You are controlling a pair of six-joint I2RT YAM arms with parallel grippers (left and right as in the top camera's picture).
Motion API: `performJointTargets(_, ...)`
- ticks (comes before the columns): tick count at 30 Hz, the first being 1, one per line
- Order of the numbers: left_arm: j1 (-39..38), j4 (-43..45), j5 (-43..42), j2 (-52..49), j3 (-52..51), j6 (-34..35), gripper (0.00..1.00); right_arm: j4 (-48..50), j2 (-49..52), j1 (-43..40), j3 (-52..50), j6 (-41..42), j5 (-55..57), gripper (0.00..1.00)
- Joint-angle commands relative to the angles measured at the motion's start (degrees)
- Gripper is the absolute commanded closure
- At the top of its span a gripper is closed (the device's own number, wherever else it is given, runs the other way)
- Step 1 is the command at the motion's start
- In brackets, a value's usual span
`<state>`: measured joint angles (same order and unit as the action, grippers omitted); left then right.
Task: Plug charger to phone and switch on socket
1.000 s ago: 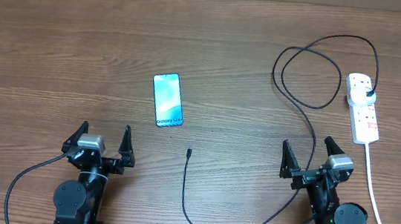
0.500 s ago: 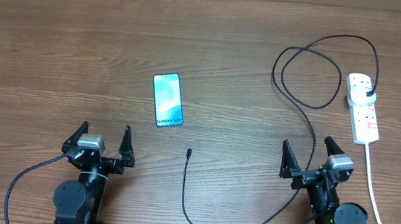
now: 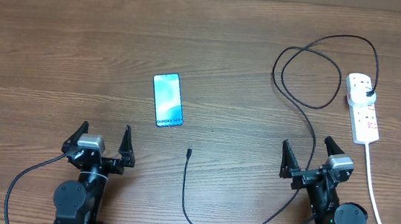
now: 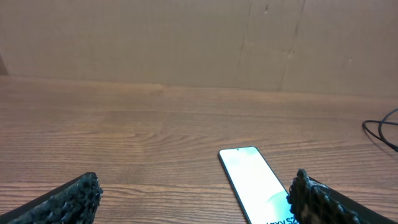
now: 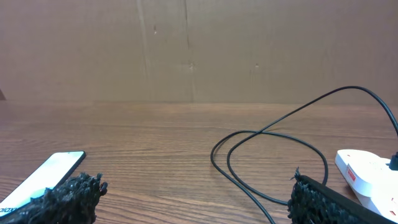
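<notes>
Left gripper [image 3: 104,138]: spread, empty.
Right gripper [image 3: 307,154]: spread, empty.
Charger [image 3: 184,177]: plugged in socket [image 3: 364,118], upper right; tip free below phone [image 3: 167,99], easy pick.

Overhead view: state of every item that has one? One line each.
phone: lying flat, screen up and showing blue-teal, no cable attached.
charger: plug end seated in the socket, connector tip lying loose, apart from the phone.
socket: charger plug in its far outlet; switch on or off, cannot tell.
left pincer: open, empty.
right pincer: open, empty.
</notes>
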<state>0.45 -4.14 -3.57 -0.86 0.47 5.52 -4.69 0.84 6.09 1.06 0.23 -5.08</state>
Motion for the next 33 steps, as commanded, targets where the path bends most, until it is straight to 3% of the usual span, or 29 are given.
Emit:
performJointTargets(1,-0.3,-0.2,0.8,0.6,-0.2,-1.3,0.00,0.3,-0.7,0.3,-0.6,-0.1,0.5,0.00)
performJointTargets(33,-0.3,2.9,3.7,0.6,-0.2,-1.3,0.00,0.3,-0.7,0.3,-0.6,-0.1,0.5,0.00)
